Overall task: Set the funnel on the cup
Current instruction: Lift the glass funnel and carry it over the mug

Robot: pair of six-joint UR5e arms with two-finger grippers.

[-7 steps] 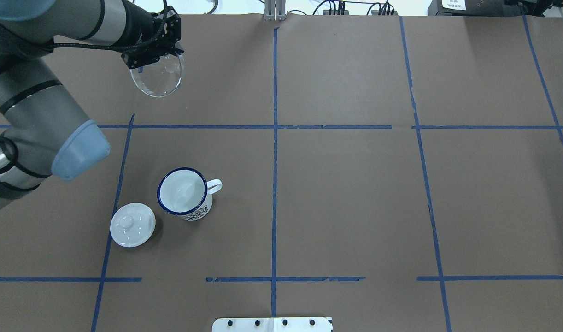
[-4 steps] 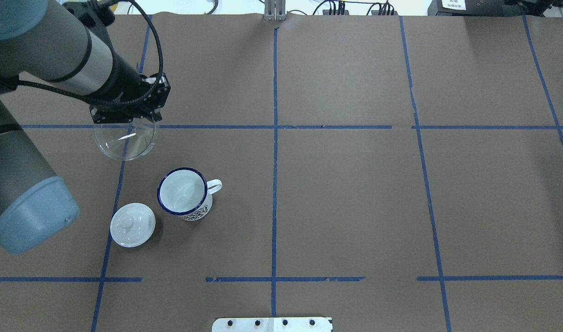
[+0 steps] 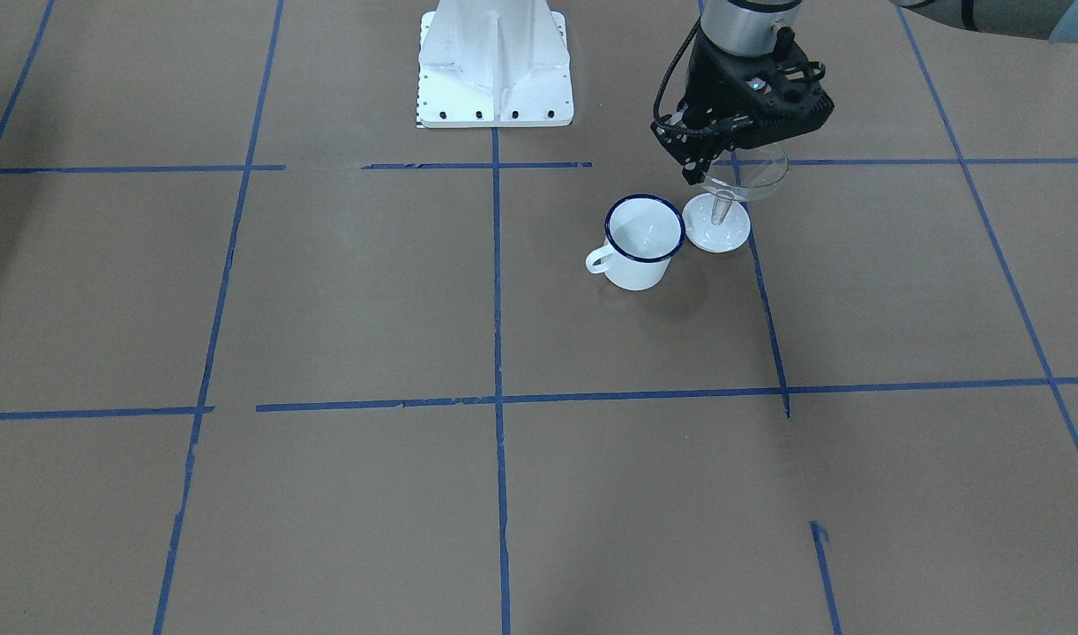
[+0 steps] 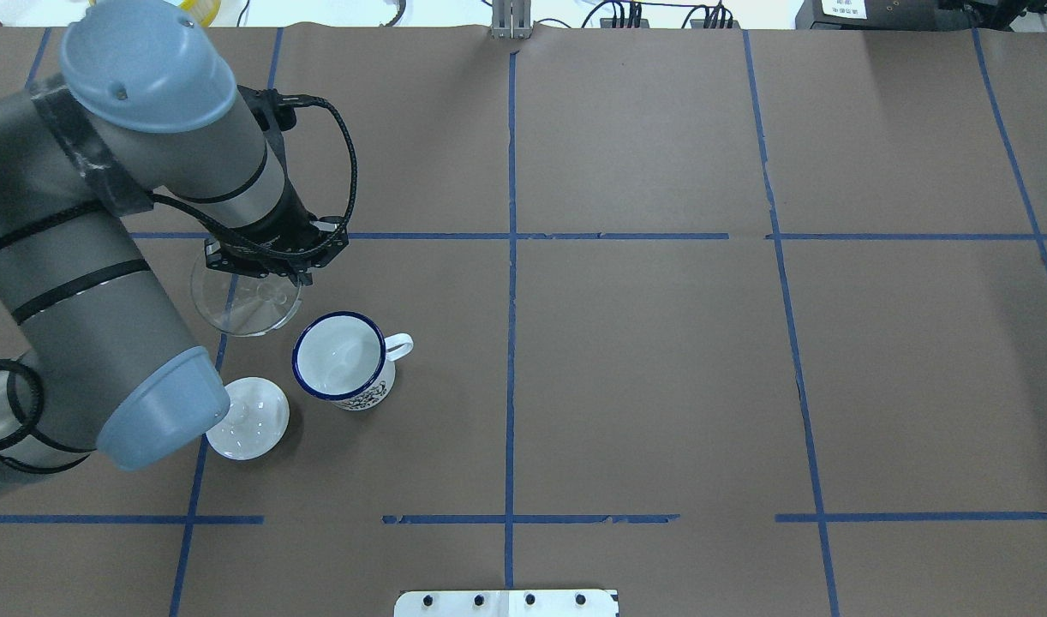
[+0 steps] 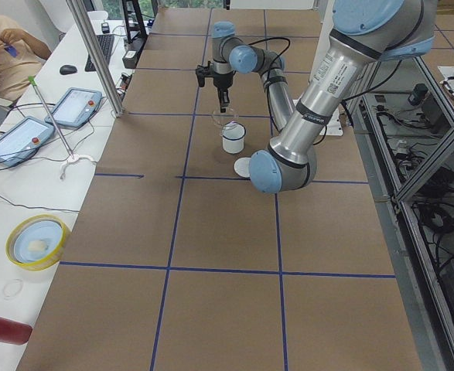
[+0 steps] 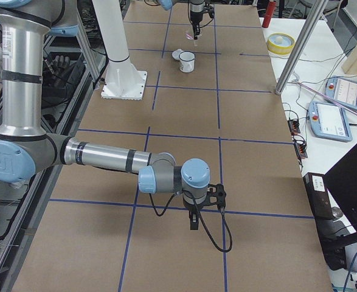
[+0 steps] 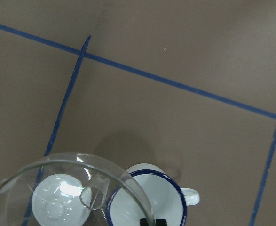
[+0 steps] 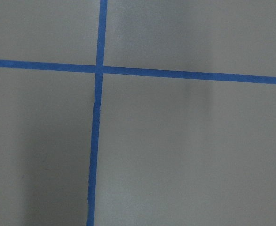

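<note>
My left gripper (image 4: 271,266) is shut on the rim of the clear funnel (image 4: 242,307) and holds it in the air, spout down. The funnel hangs just left of and beyond the white cup (image 4: 341,356) with the dark blue rim, which stands upright with its handle to the right. In the front view the funnel (image 3: 752,170) hangs beside the cup (image 3: 645,234), its spout over the white lid. In the left wrist view the funnel rim (image 7: 67,162) overlaps the cup (image 7: 152,202). My right gripper (image 6: 193,219) shows only in the exterior right view; it is empty, but I cannot tell whether it is open or shut.
A round white knobbed lid (image 4: 251,422) lies on the brown paper close to the cup's left, partly under my left arm's elbow. Blue tape lines cross the table. The robot's white base (image 3: 493,66) stands at the near edge.
My left arm has carried the funnel from the far back of the table toward me; it now hangs close beside the cup. Cup and lid have not moved.
</note>
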